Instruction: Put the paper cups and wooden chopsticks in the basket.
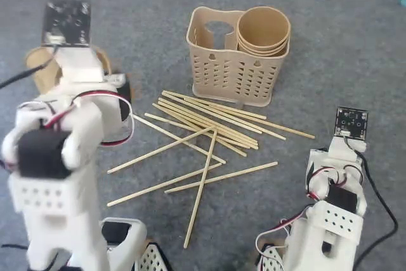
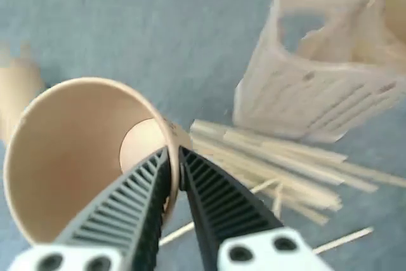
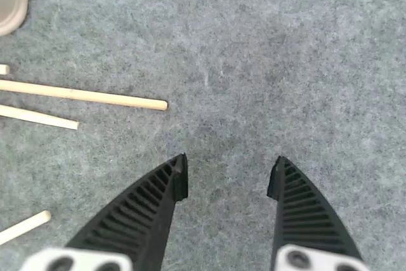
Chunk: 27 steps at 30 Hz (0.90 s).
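Grey felt [image 3: 285, 61] under part-open right claw [image 3: 229, 172], left claw [image 2: 172, 152] pinching paper cup [image 2: 70, 157] rim

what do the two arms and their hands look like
The left arm and right arm are blocky white plastic shells with black motor blocks, rows of small holes and looping red, white and black wires. Each wrist carries a square black camera board. The left hand and right hand have black, tapering, ribbed fingers on white mounts.

Stacked cups [image 1: 263, 30] fill half the basket [image 1: 222, 75], the rest open; chopsticks [image 1: 209, 122] lie before it.
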Each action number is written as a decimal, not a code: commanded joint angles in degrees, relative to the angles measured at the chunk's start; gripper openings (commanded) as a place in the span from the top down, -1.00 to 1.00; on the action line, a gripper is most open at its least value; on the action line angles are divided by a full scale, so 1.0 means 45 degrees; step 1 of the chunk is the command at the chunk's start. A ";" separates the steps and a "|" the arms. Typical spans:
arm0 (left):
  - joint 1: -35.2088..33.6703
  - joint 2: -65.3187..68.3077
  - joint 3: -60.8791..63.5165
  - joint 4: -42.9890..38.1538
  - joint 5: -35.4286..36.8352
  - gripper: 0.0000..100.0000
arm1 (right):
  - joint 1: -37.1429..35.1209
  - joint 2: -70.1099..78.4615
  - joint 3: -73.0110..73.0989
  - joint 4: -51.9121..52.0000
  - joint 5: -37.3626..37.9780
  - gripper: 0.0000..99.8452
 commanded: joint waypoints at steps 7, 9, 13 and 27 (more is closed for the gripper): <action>0.3497 -0.0215 -0.2901 -0.3770 0.2286 0.98 | 0.0225 -0.0400 -0.0215 -0.0049 0.0293 0.56; 0.3966 -0.0117 -0.2882 -0.4923 0.2618 0.98 | 0.0225 -0.0400 -0.0215 -0.0049 0.0293 0.56; 0.4728 0.1231 -0.3429 -0.6095 0.2852 0.98 | 0.0225 -0.0400 -0.0215 -0.0049 0.0293 0.56; 0.6310 0.9514 -1.0520 -0.6056 0.1485 0.97 | 0.0225 -0.0400 -0.0215 -0.0068 0.0293 0.56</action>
